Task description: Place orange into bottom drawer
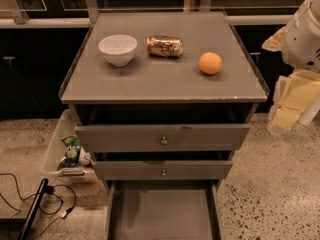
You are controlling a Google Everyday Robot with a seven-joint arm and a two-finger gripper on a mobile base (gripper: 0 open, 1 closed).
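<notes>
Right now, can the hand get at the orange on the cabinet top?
Probably yes. The hand hangs at the picture's right edge, beside the cabinet; the orange lies on the right of its top, apart from the crushed can, with nothing standing between them.

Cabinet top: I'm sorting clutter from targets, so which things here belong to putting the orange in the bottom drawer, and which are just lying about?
For the job: orange, on the cabinet top; bottom drawer, pulled open; gripper, at the right edge beside the cabinet.
Lying about: white bowl; drink can on its side; floor bin.
</notes>
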